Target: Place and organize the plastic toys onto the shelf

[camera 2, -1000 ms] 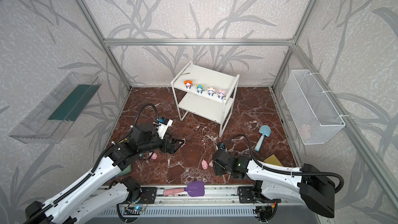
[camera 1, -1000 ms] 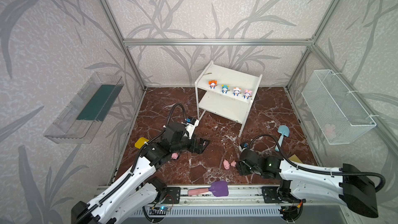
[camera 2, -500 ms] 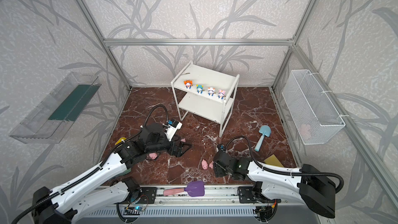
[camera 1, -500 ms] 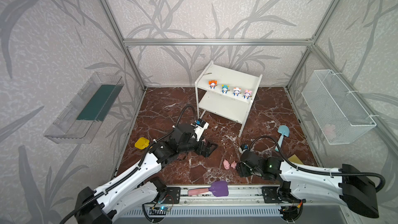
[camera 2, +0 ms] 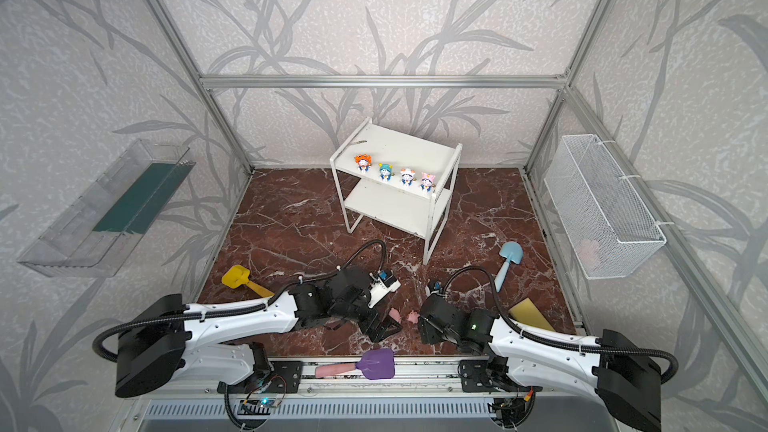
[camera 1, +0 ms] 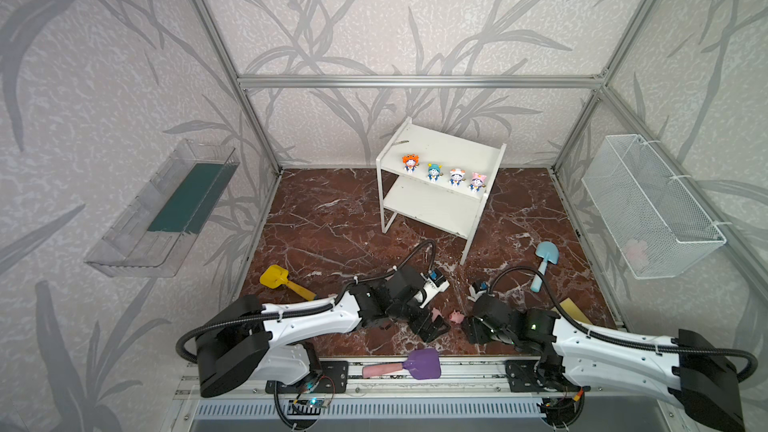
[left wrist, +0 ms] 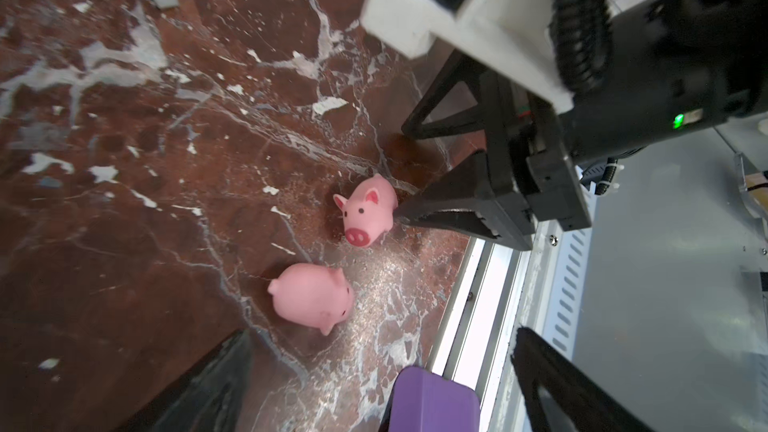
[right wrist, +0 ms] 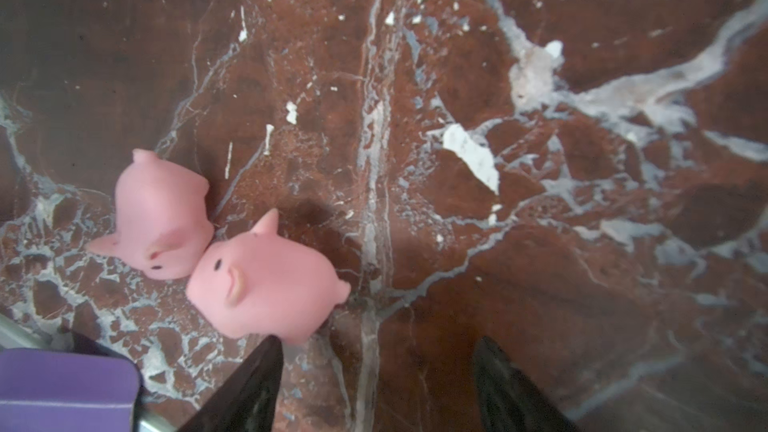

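**Two pigs on the floor between two empty grippers**

The upright pig (left wrist: 368, 211) and the tipped pig (left wrist: 311, 297) sit on the marble floor (camera 1: 332, 222) between the arms. In a top view the left gripper (camera 1: 432, 326) half hides the tipped one. Its fingers are spread wide and empty, their bases cut off in the wrist view. The right gripper (left wrist: 409, 172) is partly open and empty, one fingertip (left wrist: 415, 211) touching the upright pig. Four figurines (camera 1: 434, 171) line the upper board of the shelf (camera 1: 440, 147). A pink blur (camera 1: 636, 249) in the wire basket (camera 1: 648, 201) is unreadable.

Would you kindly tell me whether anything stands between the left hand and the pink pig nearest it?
Nothing visible does: only marble floor lies between the open left hand and the nearest pig. The second pig sits beyond it, at a fingertip of the right hand.
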{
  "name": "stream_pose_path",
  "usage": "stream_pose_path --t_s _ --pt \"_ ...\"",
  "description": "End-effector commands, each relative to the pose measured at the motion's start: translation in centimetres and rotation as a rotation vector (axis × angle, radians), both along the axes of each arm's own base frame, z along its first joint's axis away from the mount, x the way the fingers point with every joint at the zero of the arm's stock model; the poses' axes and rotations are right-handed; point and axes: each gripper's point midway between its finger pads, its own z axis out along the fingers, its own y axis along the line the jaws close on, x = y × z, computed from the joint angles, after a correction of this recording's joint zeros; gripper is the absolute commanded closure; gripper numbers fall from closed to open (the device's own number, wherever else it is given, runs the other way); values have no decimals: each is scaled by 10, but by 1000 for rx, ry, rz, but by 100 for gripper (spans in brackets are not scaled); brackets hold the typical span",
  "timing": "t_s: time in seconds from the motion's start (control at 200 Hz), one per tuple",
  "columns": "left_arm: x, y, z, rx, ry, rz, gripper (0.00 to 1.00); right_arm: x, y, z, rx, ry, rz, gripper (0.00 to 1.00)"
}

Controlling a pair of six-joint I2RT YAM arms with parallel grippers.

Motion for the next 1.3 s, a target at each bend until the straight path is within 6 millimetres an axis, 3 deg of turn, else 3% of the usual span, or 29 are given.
stream_pose_path --t_s 0.0,0.285,0.5,0.7,1.139,1.294 --pt "8 -23 14 -68 -62 -23 1 -3 -14 -6 -37 8 -31 28" --pt "16 -39 5 -72 -70 -20 2 -3 -16 -3 -34 2 -41 28" --pt "17 -49 1 -78 -43 -19 9 7 -16 17 37 -82 -68 28" --pt "19 -43 1 -72 -58 -1 8 16 -4 29 86 -112 -59 28" --pt "18 -30 -2 -50 -73 21 7 37 14 28 74 -114 -63 28" --pt "20 -24 -2 -46 -80 38 2 40 19 34 93 -129 -57 28"
